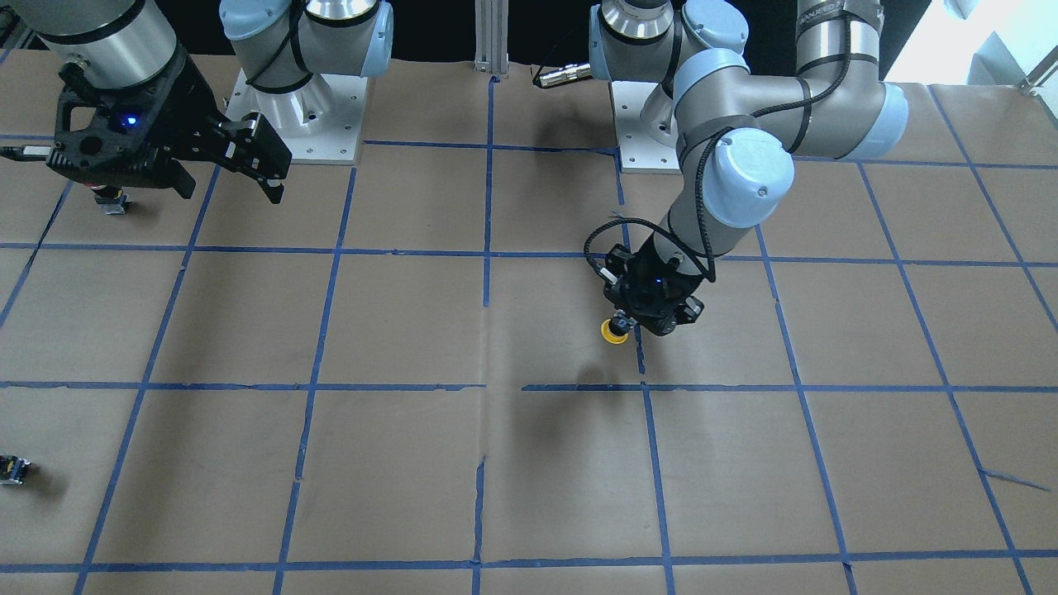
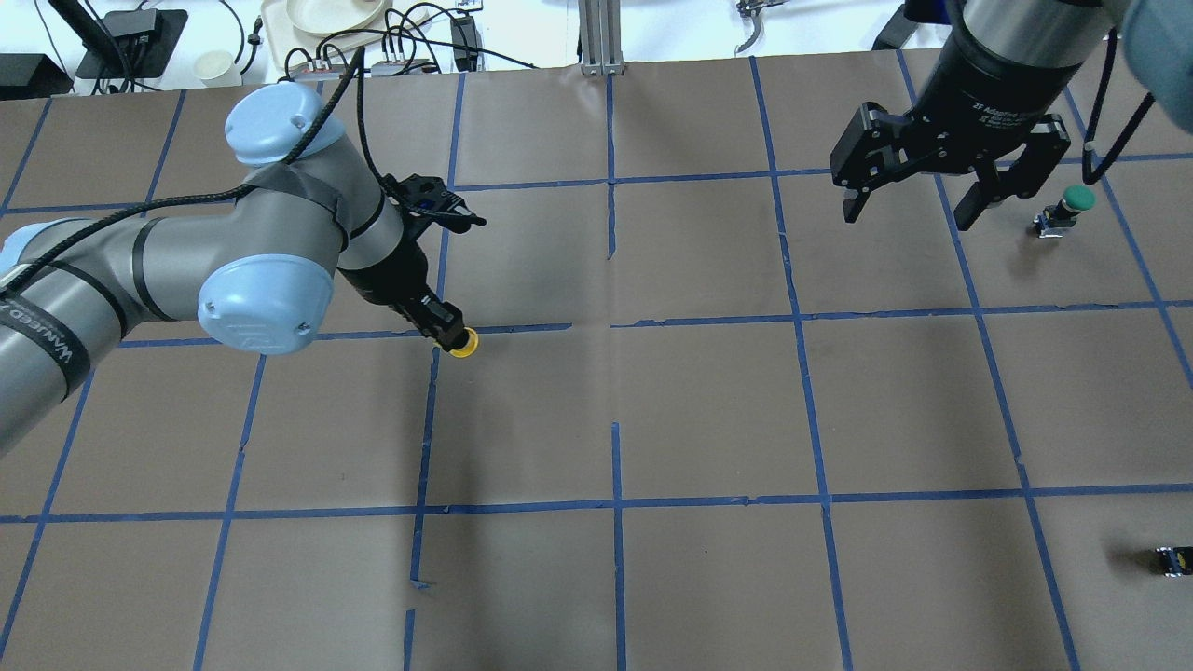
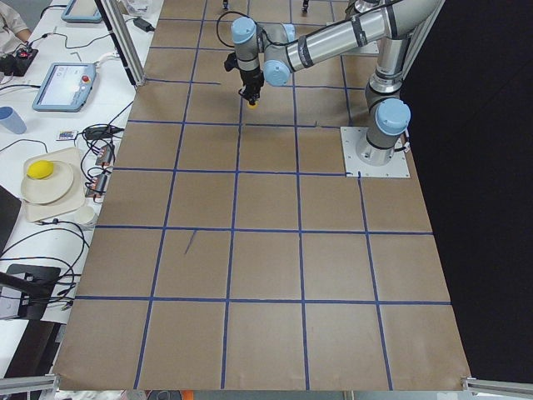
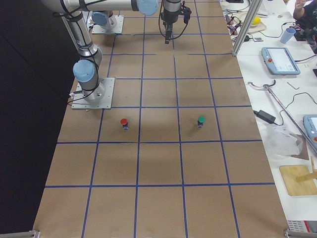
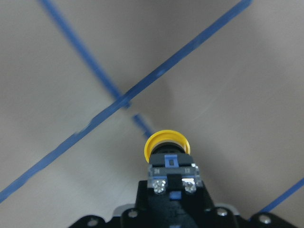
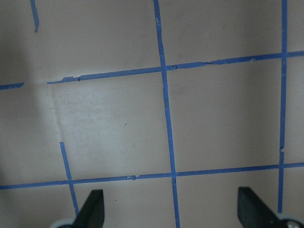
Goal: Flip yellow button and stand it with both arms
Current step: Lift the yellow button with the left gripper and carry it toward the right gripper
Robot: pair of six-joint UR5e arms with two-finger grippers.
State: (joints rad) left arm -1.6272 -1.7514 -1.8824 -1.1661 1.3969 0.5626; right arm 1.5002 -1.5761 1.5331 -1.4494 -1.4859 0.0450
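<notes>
The yellow button (image 2: 463,345) is held by its black body in my left gripper (image 2: 451,331), which is shut on it. The yellow cap points down and away from the wrist, above the brown table. It also shows in the front view (image 1: 612,330) under the left gripper (image 1: 632,321), and in the left wrist view (image 5: 166,145). My right gripper (image 2: 907,214) is open and empty, high over the far right of the table, well apart from the button. Its fingertips (image 6: 92,205) frame bare paper in the right wrist view.
A green-capped button (image 2: 1072,203) stands just right of my right gripper. A red-capped button (image 4: 124,122) stands near the right arm's base. Its black body shows at the top view's right edge. Blue tape lines grid the brown paper (image 2: 708,410).
</notes>
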